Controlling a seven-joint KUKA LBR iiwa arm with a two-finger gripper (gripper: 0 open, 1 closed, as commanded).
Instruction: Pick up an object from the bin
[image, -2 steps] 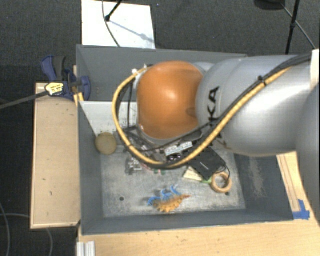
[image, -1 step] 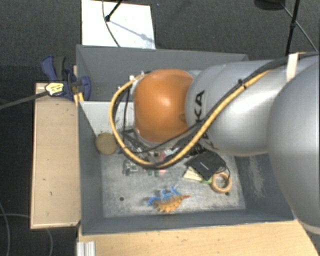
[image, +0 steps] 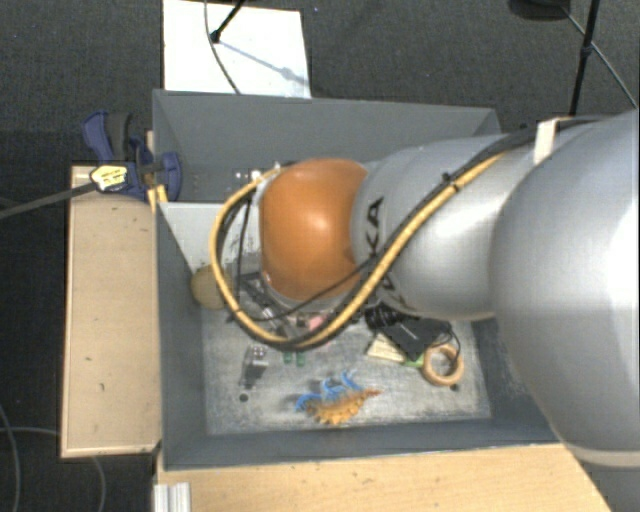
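My gripper (image: 262, 300) is low in the left half of the bin, and just its dark body shows under the arm's orange cover. Right below it a thin dark metal piece (image: 252, 368) stands on the floor; I cannot tell whether it is a fingertip or a loose thing. Small green and pink bits (image: 298, 356) lie beside it to the right. An orange toy lizard (image: 342, 405) lies near the front wall, with a blue toy figure (image: 338, 384) touching it from behind. A tan ball (image: 205, 288) sits against the left wall.
At the right of the bin lie a tan tape ring (image: 442, 365), a cream wedge (image: 385, 348) and a black flat thing (image: 402, 330), partly under the arm. The arm and its yellow cable hide the back half of the bin.
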